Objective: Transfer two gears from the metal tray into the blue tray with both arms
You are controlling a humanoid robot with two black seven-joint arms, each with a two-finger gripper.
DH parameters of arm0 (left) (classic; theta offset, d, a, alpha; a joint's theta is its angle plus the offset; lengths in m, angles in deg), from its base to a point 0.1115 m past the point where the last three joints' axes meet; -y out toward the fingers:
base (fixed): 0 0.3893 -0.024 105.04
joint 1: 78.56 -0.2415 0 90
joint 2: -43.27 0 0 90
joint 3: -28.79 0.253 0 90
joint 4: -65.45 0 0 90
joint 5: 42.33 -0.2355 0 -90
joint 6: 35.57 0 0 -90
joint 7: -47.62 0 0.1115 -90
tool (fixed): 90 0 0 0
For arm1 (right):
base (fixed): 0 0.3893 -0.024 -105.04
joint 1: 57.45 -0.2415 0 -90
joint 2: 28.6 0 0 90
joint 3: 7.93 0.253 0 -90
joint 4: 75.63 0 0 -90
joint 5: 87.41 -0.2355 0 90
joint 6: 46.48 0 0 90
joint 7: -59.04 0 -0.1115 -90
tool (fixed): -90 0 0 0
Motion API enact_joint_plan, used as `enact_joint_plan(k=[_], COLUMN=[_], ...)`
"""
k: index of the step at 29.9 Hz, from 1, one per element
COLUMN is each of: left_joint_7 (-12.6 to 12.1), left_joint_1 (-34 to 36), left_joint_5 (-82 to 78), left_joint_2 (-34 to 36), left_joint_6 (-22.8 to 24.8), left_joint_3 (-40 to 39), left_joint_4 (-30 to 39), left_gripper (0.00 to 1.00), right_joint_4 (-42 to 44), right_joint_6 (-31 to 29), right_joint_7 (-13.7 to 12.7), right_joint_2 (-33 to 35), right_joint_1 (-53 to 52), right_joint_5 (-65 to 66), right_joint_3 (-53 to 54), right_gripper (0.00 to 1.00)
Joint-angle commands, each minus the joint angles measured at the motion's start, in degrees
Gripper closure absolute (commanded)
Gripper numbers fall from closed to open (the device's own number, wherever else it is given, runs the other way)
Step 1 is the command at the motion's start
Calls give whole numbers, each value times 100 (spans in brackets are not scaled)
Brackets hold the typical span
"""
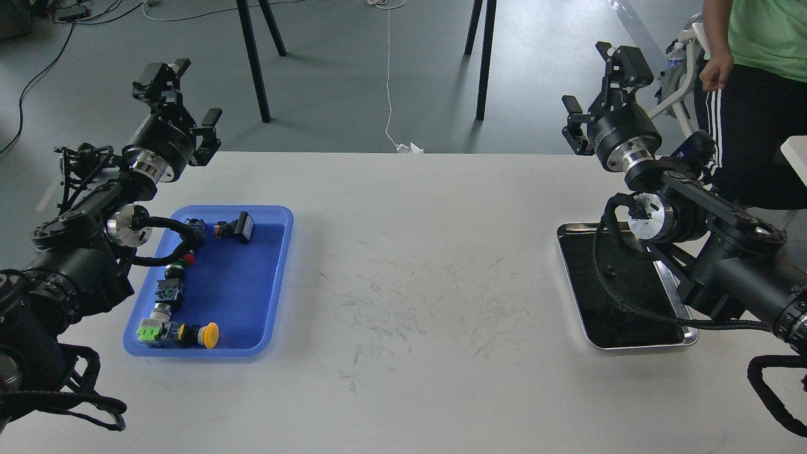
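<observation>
The blue tray (252, 296) lies on the table at the left. The metal tray (571, 277) lies at the right, partly covered by my right arm. One tiny black gear (609, 272) shows on its dark inside; a second gear is not visible. My left gripper (184, 96) is open and empty, raised beyond the table's far edge, behind the blue tray. My right gripper (597, 83) is open and empty, raised beyond the far edge, behind the metal tray.
The blue tray holds several coloured push-button switches (179, 334) and a black connector with a white label (239, 228). A person in a green shirt (756, 31) stands at the far right. Dark stand legs (252, 57) rise from the floor behind the white table (403, 284).
</observation>
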Motion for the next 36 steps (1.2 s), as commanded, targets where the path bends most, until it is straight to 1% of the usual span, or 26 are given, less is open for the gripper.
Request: enact_joint_plan(k=[1, 18, 36], left_joint_7=[0, 0, 0], left_joint_1=[2, -15, -24], left_joint_5=[-4, -13, -21], left_joint_2=[-7, -113, -78], left_joint_6=[0, 0, 0], left_joint_3=[32, 50, 59], left_joint_4=[-1, -1, -1], left_gripper=[2, 2, 2], right_joint_4=[-2, 7, -2], right_joint_6=[0, 9, 0], right_joint_7=[1, 1, -17], right_joint_2=[3, 11, 20], right_joint_1=[4, -13, -4], right_joint_5=[0, 0, 0], right_joint_3=[0, 0, -9], right_gripper=[1, 1, 1])
